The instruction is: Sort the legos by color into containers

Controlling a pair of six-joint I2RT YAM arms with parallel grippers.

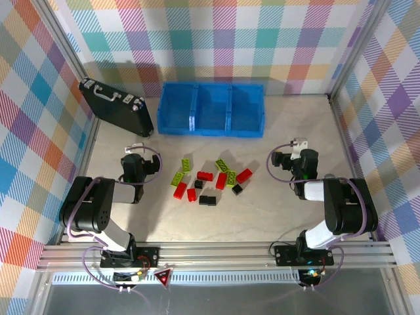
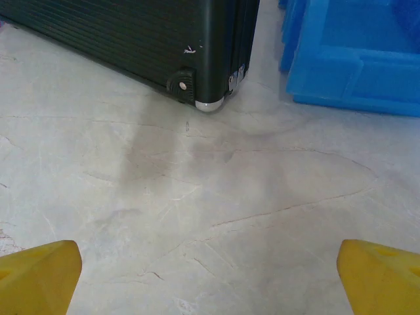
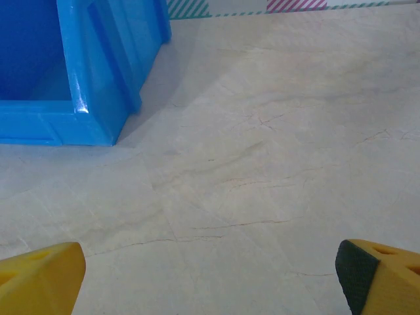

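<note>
Red, lime green and black legos (image 1: 205,176) lie scattered on the table's middle, among them a green one (image 1: 188,165) and a black one (image 1: 207,199). The blue bin (image 1: 210,108), with three open compartments, stands at the back. My left gripper (image 1: 134,149) hovers left of the bricks, and my right gripper (image 1: 295,149) hovers right of them. In the left wrist view the left gripper (image 2: 210,282) is open over bare table, its yellow fingertips (image 2: 39,275) far apart. The right gripper (image 3: 210,282) is open too, with nothing between its fingertips (image 3: 380,275). The bin's corner (image 3: 72,72) lies ahead to its left.
A black briefcase (image 1: 115,105) with silver latches lies at the back left, its corner (image 2: 164,39) just ahead of the left gripper beside the bin's edge (image 2: 354,59). Plaid walls and metal rails enclose the table.
</note>
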